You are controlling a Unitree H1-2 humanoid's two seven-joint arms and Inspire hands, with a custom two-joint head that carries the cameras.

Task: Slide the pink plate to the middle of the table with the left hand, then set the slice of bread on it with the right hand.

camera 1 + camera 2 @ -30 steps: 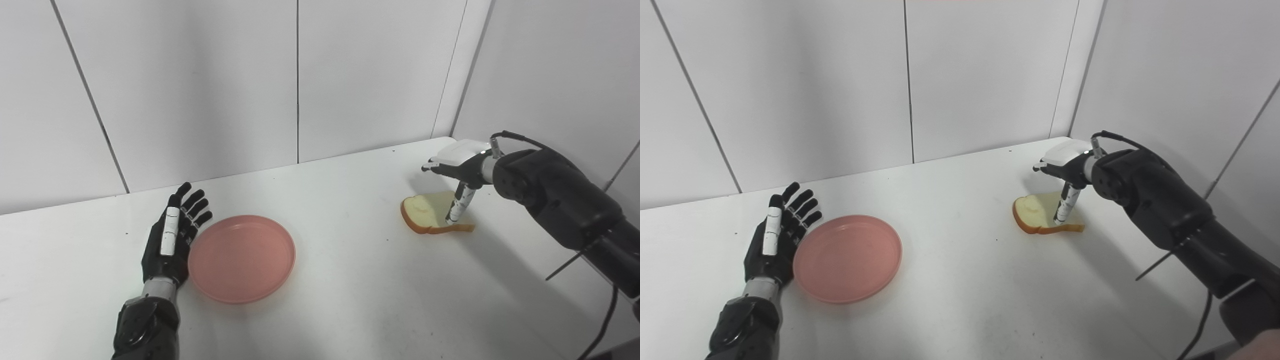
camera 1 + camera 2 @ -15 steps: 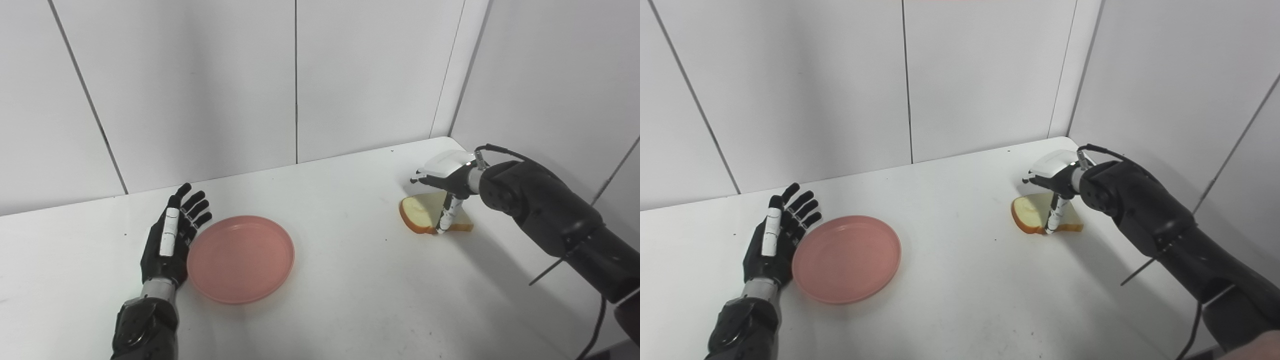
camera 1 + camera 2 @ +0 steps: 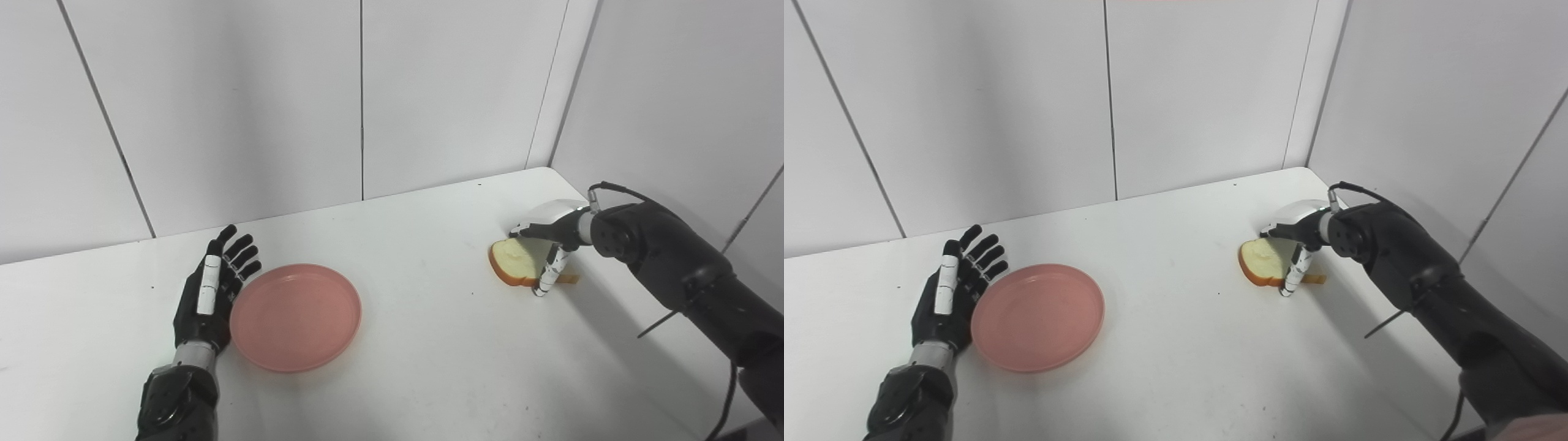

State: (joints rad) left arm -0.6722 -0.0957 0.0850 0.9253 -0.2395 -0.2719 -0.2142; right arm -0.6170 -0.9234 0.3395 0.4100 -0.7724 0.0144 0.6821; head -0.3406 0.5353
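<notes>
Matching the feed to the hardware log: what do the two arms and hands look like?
Both arms are glossy black with rounded segments. The left hand is black with a white strip along one finger and a silver wrist band. The right hand has a white back shell, a white-and-black finger, and a thin black cable looping at its wrist.

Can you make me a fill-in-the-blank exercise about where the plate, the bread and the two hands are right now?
1. The pink plate lies flat on the white table, right beside the ____ hand.
2. The slice of bread lies near the table's far ____ corner.
3. The right hand is lowered over the ____, thumb down at its near edge.
4. Nothing lies on the ____ yet.

Missing words: left; right; bread; plate
</notes>
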